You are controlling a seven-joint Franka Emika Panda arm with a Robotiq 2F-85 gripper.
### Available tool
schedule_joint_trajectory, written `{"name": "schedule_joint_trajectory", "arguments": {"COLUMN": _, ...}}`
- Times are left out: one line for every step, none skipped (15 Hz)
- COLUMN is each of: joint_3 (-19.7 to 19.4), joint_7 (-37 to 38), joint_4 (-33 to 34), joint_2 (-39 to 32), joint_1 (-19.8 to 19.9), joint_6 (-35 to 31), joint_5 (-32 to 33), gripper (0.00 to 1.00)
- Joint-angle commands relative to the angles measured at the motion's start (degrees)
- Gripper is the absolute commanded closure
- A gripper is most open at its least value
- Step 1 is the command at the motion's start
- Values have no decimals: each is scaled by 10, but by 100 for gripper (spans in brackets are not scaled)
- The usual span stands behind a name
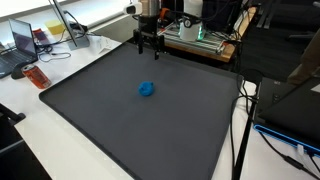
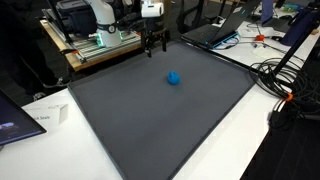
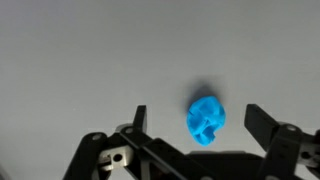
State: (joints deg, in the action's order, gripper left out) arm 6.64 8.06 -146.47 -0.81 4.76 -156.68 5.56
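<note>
The gripper (image 1: 148,47) hangs over the far edge of a dark grey mat (image 1: 120,125) with its two fingers spread wide and nothing between them. A small crumpled blue lump (image 1: 146,89) lies by itself near the middle of the mat, well apart from the gripper in both exterior views (image 2: 173,78). In the wrist view the gripper (image 3: 198,118) comes in from the bottom of the picture. There the blue lump (image 3: 206,118) shows on the grey surface between the black fingers (image 3: 140,116), closer to the one at the right of the picture and touching neither. The mat covers most of a white table (image 1: 40,135). In an exterior view a small white object stands on the table just beside the mat's edge, and what it holds, if anything, cannot be made out. An orange-red drink can stands off the same edge of the mat, near an open laptop (image 1: 22,40). Behind the gripper a wooden bench carries a machine with a green glow (image 2: 100,35), and cables trail across the table beside the mat.
</note>
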Motion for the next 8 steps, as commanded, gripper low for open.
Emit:
{"name": "schedule_joint_trajectory", "arguments": {"joint_3": -5, "joint_7": 108, "joint_4": 126, "joint_2": -55, "joint_1": -55, "joint_6": 111, "joint_5": 109, "gripper": 0}}
{"name": "schedule_joint_trajectory", "arguments": {"joint_3": -3, "joint_7": 115, "joint_4": 153, "joint_2": -68, "joint_1": -68, "joint_6": 134, "joint_5": 113, "gripper": 0}}
{"name": "schedule_joint_trajectory", "arguments": {"joint_3": -3, "joint_7": 119, "joint_4": 179, "joint_2": -83, "joint_1": -83, "joint_6": 159, "joint_5": 113, "gripper": 0}}
{"name": "schedule_joint_trajectory", "arguments": {"joint_3": -4, "joint_7": 123, "joint_4": 202, "joint_2": -97, "joint_1": -95, "joint_6": 187, "joint_5": 109, "gripper": 0}}
{"name": "schedule_joint_trajectory", "arguments": {"joint_3": -7, "joint_7": 131, "joint_4": 223, "joint_2": -109, "joint_1": -107, "joint_6": 214, "joint_5": 107, "gripper": 0}}
{"name": "schedule_joint_trajectory", "arguments": {"joint_3": -10, "joint_7": 134, "joint_4": 240, "joint_2": -123, "joint_1": -116, "joint_6": 231, "joint_5": 102, "gripper": 0}}
{"name": "schedule_joint_trajectory", "arguments": {"joint_3": -14, "joint_7": 143, "joint_4": 255, "joint_2": -135, "joint_1": -123, "joint_6": 244, "joint_5": 103, "gripper": 0}}
{"name": "schedule_joint_trajectory", "arguments": {"joint_3": -19, "joint_7": 151, "joint_4": 267, "joint_2": -147, "joint_1": -129, "joint_6": 252, "joint_5": 107, "gripper": 0}}
